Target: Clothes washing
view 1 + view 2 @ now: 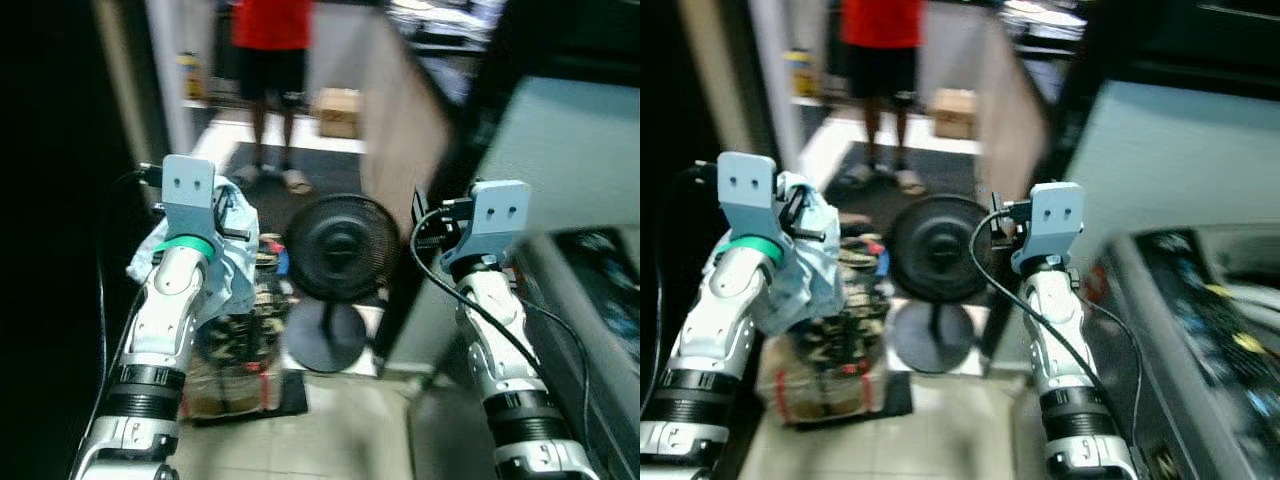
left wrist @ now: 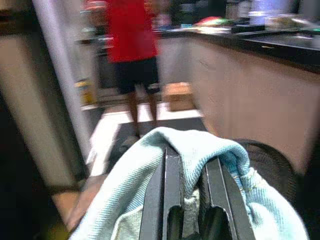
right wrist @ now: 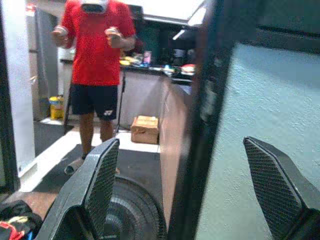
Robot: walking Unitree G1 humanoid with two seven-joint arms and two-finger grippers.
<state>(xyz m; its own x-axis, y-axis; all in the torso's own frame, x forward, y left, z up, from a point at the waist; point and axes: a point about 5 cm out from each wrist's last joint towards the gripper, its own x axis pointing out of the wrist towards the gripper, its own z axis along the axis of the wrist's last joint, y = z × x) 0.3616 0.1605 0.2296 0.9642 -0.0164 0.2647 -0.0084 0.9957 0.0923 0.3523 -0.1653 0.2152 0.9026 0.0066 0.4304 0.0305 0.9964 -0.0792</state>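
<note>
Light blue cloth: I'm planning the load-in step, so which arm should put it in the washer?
Left. The left gripper is shut on the light blue cloth; the right gripper is open, holding nothing.

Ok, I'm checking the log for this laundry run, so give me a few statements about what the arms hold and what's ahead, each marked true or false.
1. The left gripper is shut on a light blue cloth. True.
2. The right gripper also holds cloth. False: its fingers stand wide apart with nothing between them.
3. A black floor fan stands ahead between the two arms. True.
4. The person in the red shirt is seated. False: the person stands further back, beyond the fan.
5. A cardboard box sits on the floor near the person. True.
</note>
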